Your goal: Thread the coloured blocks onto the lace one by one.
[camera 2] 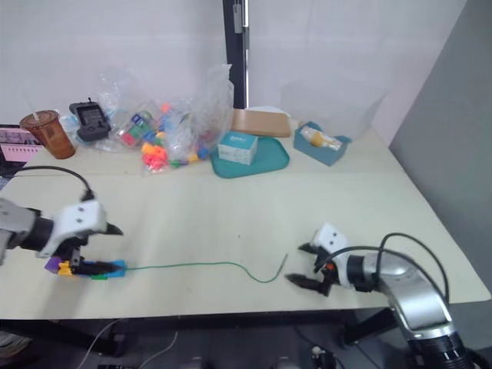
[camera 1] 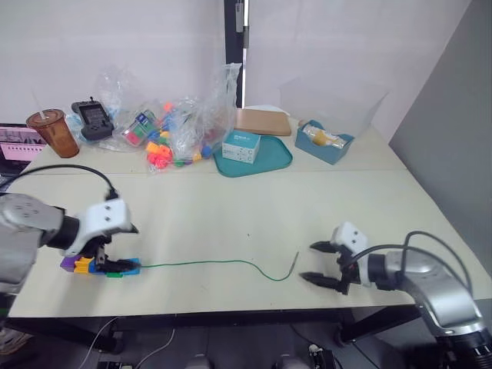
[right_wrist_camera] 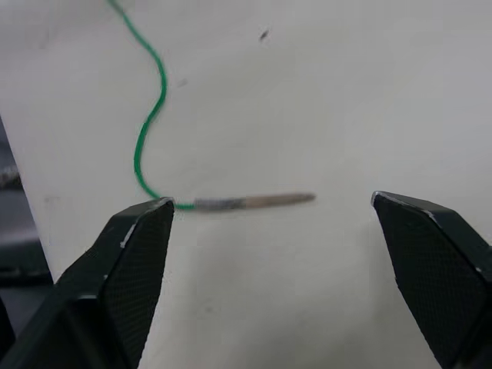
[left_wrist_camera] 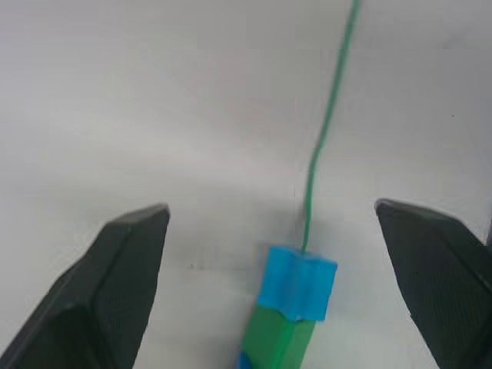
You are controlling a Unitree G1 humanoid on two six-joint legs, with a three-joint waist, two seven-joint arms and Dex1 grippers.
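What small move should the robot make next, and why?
Probably none that threads more: the blocks already sit in a row on the lace, and its grey tip lies free on the table. Both the left gripper and the right gripper are open, so I would lift them away.

The pale cream table top (camera 1: pixel 254 207) looks smooth and matt. On it, small solid-coloured plastic blocks (camera 1: pixel 100 266) have a slight sheen, the light blue plastic block (left_wrist_camera: pixel 297 281) ridge-faced. The thin green cord (camera 1: pixel 207 263) looks like smooth synthetic string, ending in a stiff grey, dull tip (right_wrist_camera: pixel 254 202). Black gripper fingers (right_wrist_camera: pixel 434 269) look like finely textured matt plastic. Crinkled clear plastic bags (camera 1: pixel 192 108) shine glossy.
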